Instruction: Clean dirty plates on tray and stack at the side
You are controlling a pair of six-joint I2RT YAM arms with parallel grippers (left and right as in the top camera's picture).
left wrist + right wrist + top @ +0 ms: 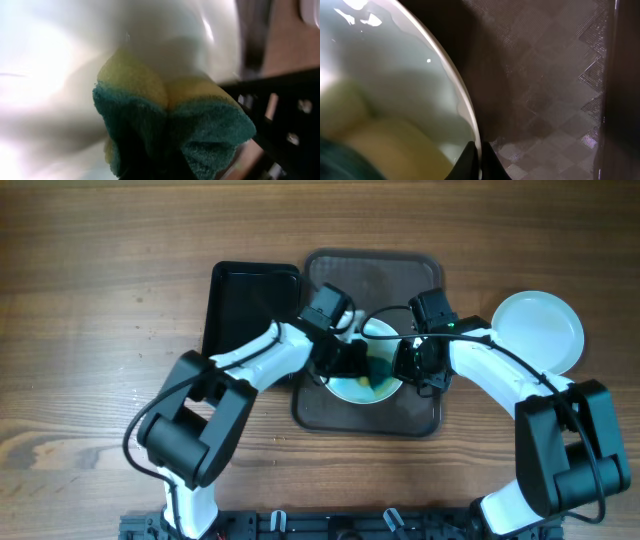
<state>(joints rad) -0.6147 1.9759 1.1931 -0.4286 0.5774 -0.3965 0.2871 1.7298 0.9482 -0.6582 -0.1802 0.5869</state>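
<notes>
Overhead view of a wooden surface (100,330) with a large dark brown tray (380,275) at its middle. A white plate (355,388) lies on the near half of the tray, with both robot arms meeting over it.

The left gripper (352,362) is closed on a yellow and green sponge (170,125). It squeezes the sponge into a fold and presses it against the plate's glossy inside. The right gripper (480,162) pinches the plate's thin rim at the side nearer the tray's right edge, one finger on each face. The plate seems tipped up off the tray's textured floor, though how far cannot be told.

A second plate (540,328) rests on the surface just right of the tray, and a smaller black tray (245,305) lies against the brown tray's left side.

The plate looks rigid, light and smooth. It is probably slippery under a narrow pinch and could chip if dropped. The rim is the only edge to hold. The sponge is soft and gives under pressure, so wiping force should stay gentle against that one-sided hold.
</notes>
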